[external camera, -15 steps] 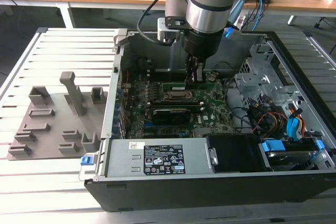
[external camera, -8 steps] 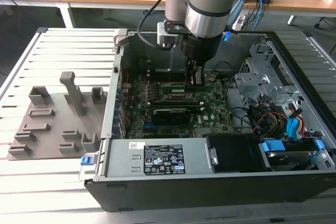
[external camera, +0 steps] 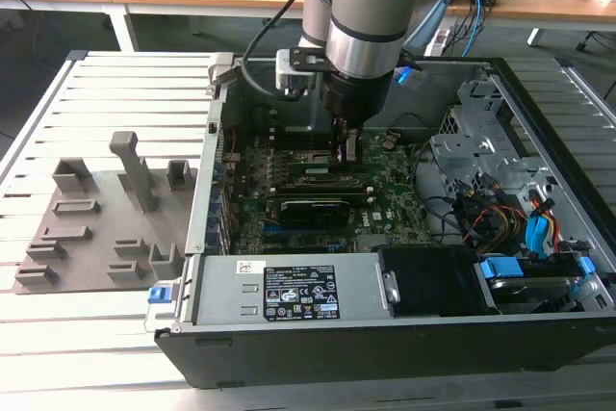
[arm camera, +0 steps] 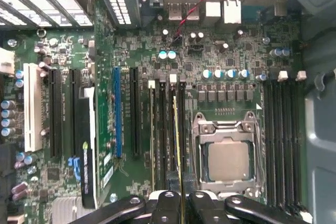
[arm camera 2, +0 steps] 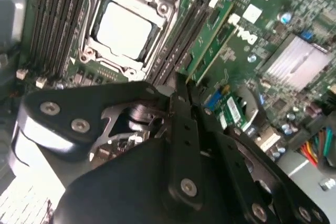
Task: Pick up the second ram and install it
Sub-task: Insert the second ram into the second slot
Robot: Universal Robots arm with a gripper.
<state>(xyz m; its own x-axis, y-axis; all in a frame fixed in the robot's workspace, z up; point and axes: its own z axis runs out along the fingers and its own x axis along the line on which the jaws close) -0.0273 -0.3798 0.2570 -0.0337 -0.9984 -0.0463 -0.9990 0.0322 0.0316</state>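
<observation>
My gripper [external camera: 347, 144] reaches down into the open computer case [external camera: 539, 122], over the green motherboard [external camera: 390, 201]. It is shut on the second ram [arm camera: 177, 145], a thin green stick seen edge-on in the first wrist view, running from between my fingers [arm camera: 166, 207] along the black memory slots [arm camera: 164, 129]. These slots lie beside the CPU socket [arm camera: 227, 157]. In the second wrist view the ram [arm camera 2: 211, 39] slants away from my gripper [arm camera 2: 182, 92] next to the socket [arm camera 2: 126, 27]. Whether the stick sits fully in its slot I cannot tell.
A grey holder tray [external camera: 87, 228] lies on the slatted table at the exterior view's left. Inside the case are a black expansion card [external camera: 313, 211], a power supply [external camera: 289, 291] along the near side, and drive bays with coloured cables [external camera: 500, 218] on the exterior view's right.
</observation>
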